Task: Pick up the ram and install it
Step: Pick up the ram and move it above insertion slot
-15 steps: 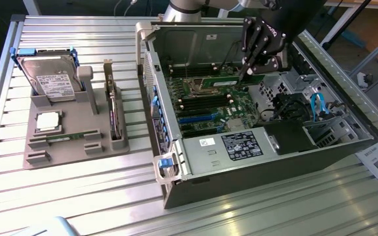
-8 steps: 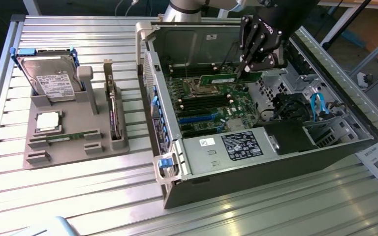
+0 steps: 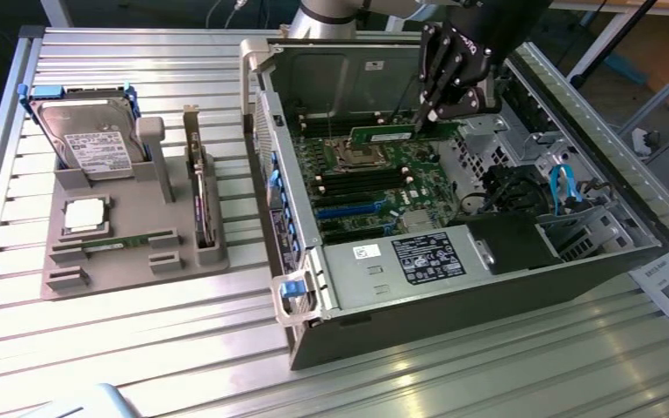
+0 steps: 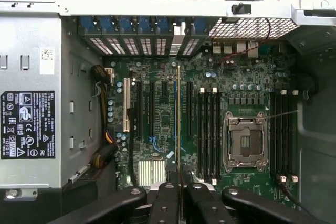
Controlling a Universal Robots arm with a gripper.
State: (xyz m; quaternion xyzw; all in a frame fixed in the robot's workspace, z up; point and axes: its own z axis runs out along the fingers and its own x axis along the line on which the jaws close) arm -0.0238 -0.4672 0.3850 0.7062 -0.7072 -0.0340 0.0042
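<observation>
The hand (image 4: pixel 179 190), closest to the wrist camera, is pinched narrowly on the ram (image 4: pixel 178 124). The ram is seen edge-on as a thin strip running parallel to the black memory slots (image 4: pixel 210 129) on the motherboard (image 4: pixel 236 85). In the exterior view the ram hangs inside the open computer case (image 3: pixel 451 305), toward its far wall, near the processor socket (image 3: pixel 358 157). On the exterior view's left, a grey holder (image 3: pixel 125 235) on the bench (image 3: pixel 137 348) carries a hard drive (image 3: pixel 97 144).
</observation>
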